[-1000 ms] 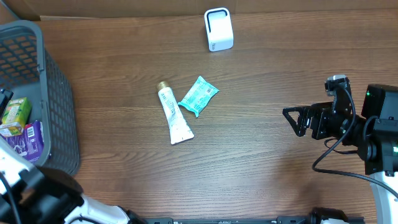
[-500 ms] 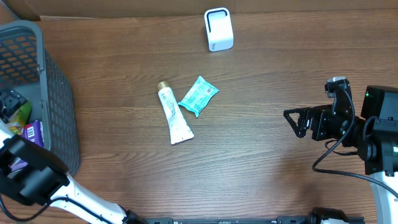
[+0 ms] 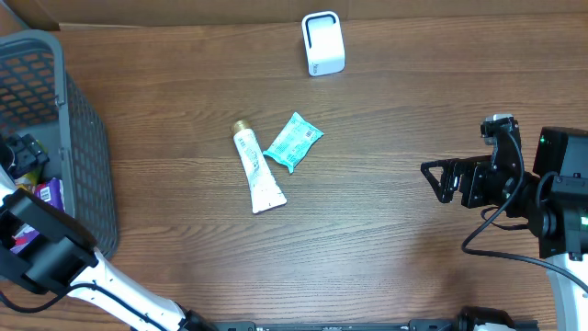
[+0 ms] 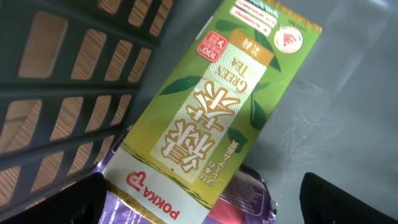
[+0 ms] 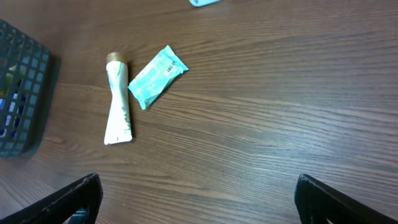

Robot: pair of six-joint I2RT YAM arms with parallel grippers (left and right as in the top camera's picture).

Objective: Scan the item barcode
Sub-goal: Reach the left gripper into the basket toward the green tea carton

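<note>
A green tea carton lies in the grey basket on top of a purple packet. My left gripper hangs open just above the carton's lower end, one finger on each side, gripping nothing. In the overhead view the left gripper is inside the basket at the far left. The white scanner stands at the back of the table. My right gripper is open over bare wood at the right and holds nothing.
A white tube and a teal packet lie touching at the table's middle. The right wrist view shows the tube, the teal packet with a barcode on it, and the basket's wall.
My left arm has come down into the basket, and its gripper now hangs over the carton. The right arm has barely moved. The things on the table lie as before.
</note>
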